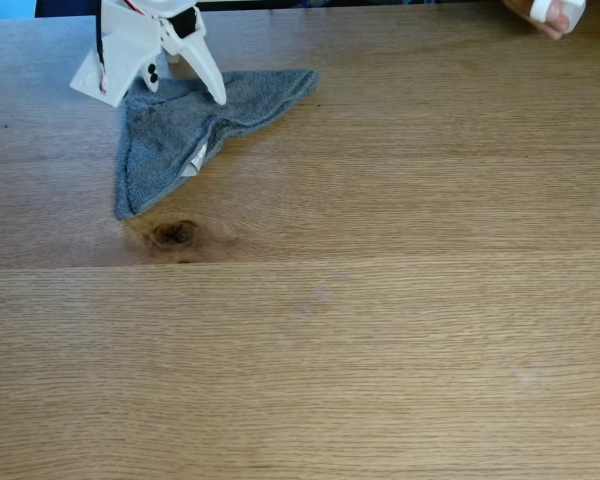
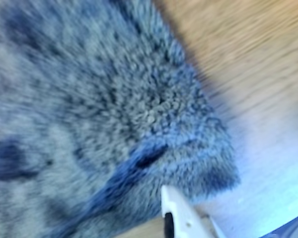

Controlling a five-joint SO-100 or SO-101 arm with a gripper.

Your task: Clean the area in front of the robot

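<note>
Under gripper – grey cloth, touching tabletop.

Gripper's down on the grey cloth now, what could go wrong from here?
1. The grey cloth is bunched into a ridge, so a drag may wipe unevenly.
2. The gripper seems to press rather than pinch; the cloth may slip free.
3. A hand sits at the tabletop edge, near any wide sweep.

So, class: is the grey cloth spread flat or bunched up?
Bunched. The cloth lies in a rough triangle with a raised fold and a white tag showing; the tool presses its top edge.
</note>
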